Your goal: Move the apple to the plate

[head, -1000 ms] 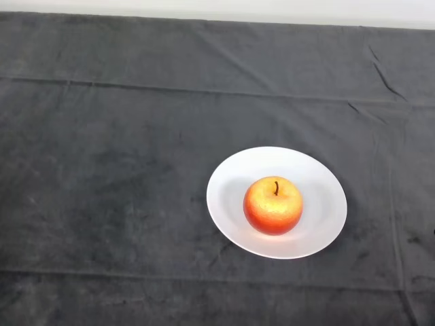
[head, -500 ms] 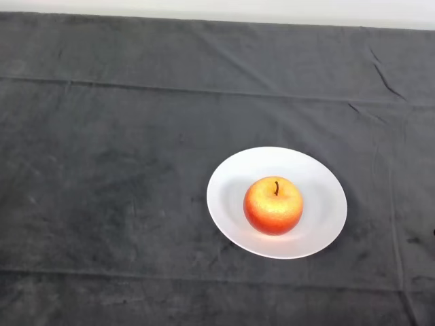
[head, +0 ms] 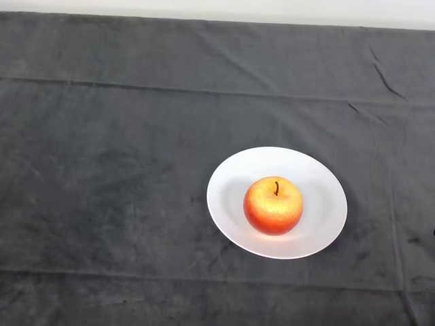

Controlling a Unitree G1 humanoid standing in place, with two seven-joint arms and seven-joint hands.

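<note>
A red and yellow apple (head: 273,206) with a dark stem stands upright in the middle of a white round plate (head: 319,176). The plate lies on the dark cloth, right of the view's centre.
The dark cloth (head: 109,170) covers the whole table, with creases running across it near the back and the front. A pale strip of wall (head: 217,7) shows beyond the table's far edge.
</note>
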